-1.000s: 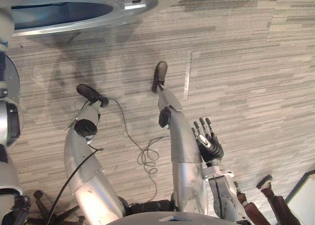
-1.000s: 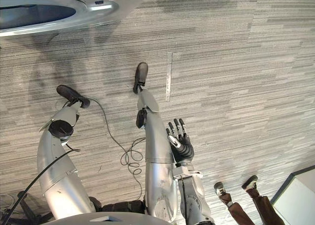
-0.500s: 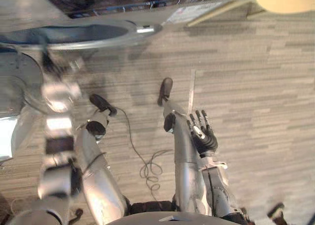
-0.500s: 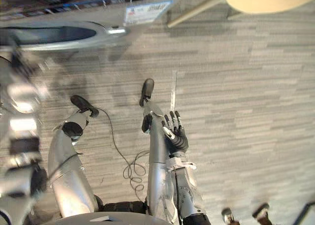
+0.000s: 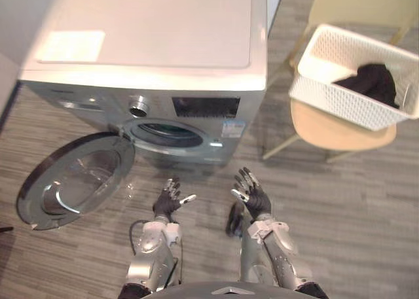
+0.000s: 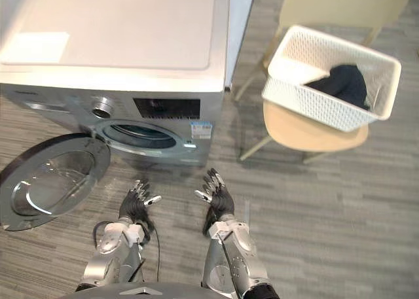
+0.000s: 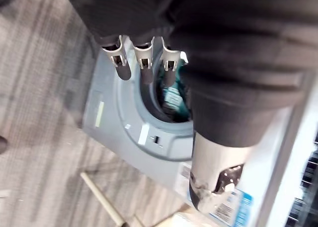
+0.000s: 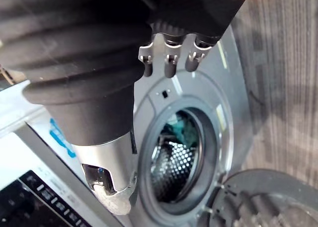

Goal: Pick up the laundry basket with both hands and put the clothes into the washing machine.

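Ahead, washing machine (image 5: 163, 63); left hand (image 5: 167, 204), right hand (image 5: 252, 195) splayed.

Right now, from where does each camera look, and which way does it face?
Left eye view: on the head, looking down at the washer, its open door and the basket on a chair; left hand and right hand show, open.
Right eye view: same scene, slightly offset.
Left wrist view: along its fingers into the drum.
Right wrist view: past its fingers into the drum.
Both wrist views share the drum, something teal inside.
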Controlling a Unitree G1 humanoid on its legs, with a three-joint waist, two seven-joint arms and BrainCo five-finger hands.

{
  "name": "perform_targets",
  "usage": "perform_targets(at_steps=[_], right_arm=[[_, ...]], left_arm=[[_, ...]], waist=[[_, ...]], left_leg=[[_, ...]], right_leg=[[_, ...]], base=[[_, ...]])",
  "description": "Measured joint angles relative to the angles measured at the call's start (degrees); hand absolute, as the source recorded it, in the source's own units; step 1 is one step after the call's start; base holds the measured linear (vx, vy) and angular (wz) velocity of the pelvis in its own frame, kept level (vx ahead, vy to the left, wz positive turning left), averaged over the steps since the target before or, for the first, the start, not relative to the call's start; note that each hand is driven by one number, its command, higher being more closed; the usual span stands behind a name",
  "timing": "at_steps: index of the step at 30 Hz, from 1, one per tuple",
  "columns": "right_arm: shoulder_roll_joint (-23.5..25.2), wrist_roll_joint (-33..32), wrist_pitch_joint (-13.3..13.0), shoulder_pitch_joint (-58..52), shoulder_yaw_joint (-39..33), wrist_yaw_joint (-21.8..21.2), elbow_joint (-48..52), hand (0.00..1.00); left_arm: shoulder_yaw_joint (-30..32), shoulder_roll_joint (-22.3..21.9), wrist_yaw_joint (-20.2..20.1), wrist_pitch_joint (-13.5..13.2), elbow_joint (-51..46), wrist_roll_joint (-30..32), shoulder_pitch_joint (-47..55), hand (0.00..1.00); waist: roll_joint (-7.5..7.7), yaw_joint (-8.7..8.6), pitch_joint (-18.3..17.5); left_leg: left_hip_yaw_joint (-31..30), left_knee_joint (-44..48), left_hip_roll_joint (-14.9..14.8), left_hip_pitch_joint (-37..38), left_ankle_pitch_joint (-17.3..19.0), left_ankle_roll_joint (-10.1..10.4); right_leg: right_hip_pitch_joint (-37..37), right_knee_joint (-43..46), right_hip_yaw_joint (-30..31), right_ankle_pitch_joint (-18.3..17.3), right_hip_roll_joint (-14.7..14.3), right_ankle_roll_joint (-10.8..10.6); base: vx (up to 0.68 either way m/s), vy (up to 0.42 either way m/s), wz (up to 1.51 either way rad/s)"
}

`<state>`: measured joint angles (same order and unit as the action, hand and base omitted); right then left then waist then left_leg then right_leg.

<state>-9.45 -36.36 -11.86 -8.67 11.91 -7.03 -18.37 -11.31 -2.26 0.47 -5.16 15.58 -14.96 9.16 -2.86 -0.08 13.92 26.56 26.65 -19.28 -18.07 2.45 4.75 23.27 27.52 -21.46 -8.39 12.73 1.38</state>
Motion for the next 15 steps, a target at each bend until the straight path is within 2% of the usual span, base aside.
perform_targets(at_steps=[1, 2, 3, 4, 5, 6, 7, 9, 10, 12, 14, 15], right_arm=[[0.14, 0.82, 0.0, -1.36, -1.98, 0.03, -1.66, 0.0], [0.25, 0.85, -0.08, -2.22, -2.8, 0.05, -2.11, 0.0], [0.54, 0.89, -0.29, -3.78, -4.16, 0.12, -3.11, 0.0], [0.63, 0.91, -0.32, -4.44, -4.65, 0.17, -3.44, 0.0], [1.33, 1.57, -0.32, -4.92, -5.89, 0.23, -4.48, 0.0], [2.68, 2.42, -0.27, -4.66, -6.99, 0.61, -5.89, 0.0], [3.32, 2.72, -0.26, -4.66, -7.32, 1.16, -6.35, 0.0], [5.15, 2.94, -0.17, -4.52, -8.43, 2.52, -7.5, 0.0], [5.62, 3.05, -0.17, -4.47, -8.7, 2.71, -7.48, 0.0], [8.24, 3.11, -0.19, -5.46, -10.06, 3.9, -6.39, 0.0], [9.35, 3.1, -0.18, -8.07, -10.21, 4.02, -4.02, 0.0], [9.45, 3.09, -0.17, -10.2, -9.83, 3.97, -1.45, 0.0]], left_arm=[[-0.08, -0.07, -0.42, -0.38, -0.12, -1.08, 0.82, 0.0], [0.0, -0.01, -0.52, -0.53, -0.2, -1.38, 1.24, 0.0], [0.2, 0.06, -0.43, -0.8, -0.44, -1.98, 2.19, 0.0], [0.29, 0.05, -0.26, -1.04, -0.44, -2.44, 2.65, 0.0], [0.46, 0.13, 0.52, -1.4, -0.44, -3.06, 2.82, 0.0], [0.97, 0.31, 1.01, -1.67, -0.37, -3.73, 2.71, 0.0], [1.11, 0.36, 1.43, -1.68, -0.35, -4.14, 2.39, 0.0], [1.1, 1.05, 2.1, -1.84, 1.37, -4.91, 0.4, 0.0], [1.02, 1.48, 2.24, -1.84, 2.14, -4.95, -0.29, 0.0], [0.81, 3.39, 2.94, -1.78, 3.15, -4.74, -1.08, 0.0], [0.77, 3.77, 2.94, -1.78, 2.74, -3.81, 0.05, 0.0], [0.66, 3.6, 2.89, -1.74, 1.64, -2.88, 0.79, 0.0]], waist=[[-0.12, -0.53, -1.27], [-0.46, -0.61, -1.98], [-1.48, -0.75, -3.93], [-2.04, -0.89, -4.92], [-2.75, -1.32, -5.7], [-3.12, -1.76, -6.03], [-3.35, -1.92, -6.26], [-3.18, -3.08, -6.52], [-2.91, -3.29, -6.61], [0.52, -3.49, -6.19], [1.52, -3.53, -6.11], [1.85, -3.68, -5.88]], left_leg=[[-2.51, 5.44, 0.42, 2.98, 3.22, 1.41], [-3.85, 6.76, 0.89, 4.85, 4.44, 2.47], [-7.22, 8.09, 2.14, 8.61, 6.46, 5.09], [-9.08, 7.95, 3.05, 10.38, 7.03, 6.04], [-11.89, 5.0, 4.85, 14.09, 9.03, 8.1], [-13.49, 0.06, 5.74, 16.59, 11.22, 8.52], [-13.91, -1.81, 5.96, 17.48, 11.99, 8.08], [-12.92, -10.33, 7.33, 20.55, 14.96, 3.89], [-12.26, -12.1, 7.99, 21.04, 15.49, 2.92], [-8.9, -13.01, 11.59, 21.77, 15.79, 1.19], [-6.57, -11.11, 12.86, 22.34, 16.56, -0.06], [-4.98, -9.05, 13.26, 22.3, 17.18, -1.13]], right_leg=[[-3.4, -4.18, -0.85, 1.58, -1.43, -0.26], [-4.77, -6.0, -0.93, 2.39, -2.26, -0.45], [-6.46, -8.95, -0.92, 3.96, -4.17, -0.85], [-6.7, -10.01, -0.62, 4.61, -5.14, -0.88], [-7.03, -11.6, 0.14, 5.93, -6.8, -0.8], [-7.06, -13.24, 0.89, 7.5, -8.09, -0.75], [-7.05, -14.31, 1.27, 8.55, -8.65, -0.81], [-6.63, -19.23, 2.7, 14.35, -10.38, -0.6], [-6.04, -20.09, 3.52, 15.79, -10.57, -0.56], [-5.19, -23.34, 9.62, 21.28, -9.5, -1.66], [-5.86, -24.67, 12.2, 24.22, -8.97, -2.34], [-5.84, -25.74, 13.89, 28.76, -8.95, -3.25]], base=[[0.1, -0.132, 0.23], [0.08, -0.057, -0.05], [0.03, -0.005, -0.22], [0.05, 0.067, -0.39], [0.02, 0.098, -0.47], [0.0, 0.122, -0.51], [-0.06, 0.127, -0.54], [-0.11, 0.179, -0.48], [-0.19, 0.236, -0.55], [-0.28, 0.26, -0.79], [-0.27, 0.21, -0.69], [-0.31, 0.19, -0.75]])
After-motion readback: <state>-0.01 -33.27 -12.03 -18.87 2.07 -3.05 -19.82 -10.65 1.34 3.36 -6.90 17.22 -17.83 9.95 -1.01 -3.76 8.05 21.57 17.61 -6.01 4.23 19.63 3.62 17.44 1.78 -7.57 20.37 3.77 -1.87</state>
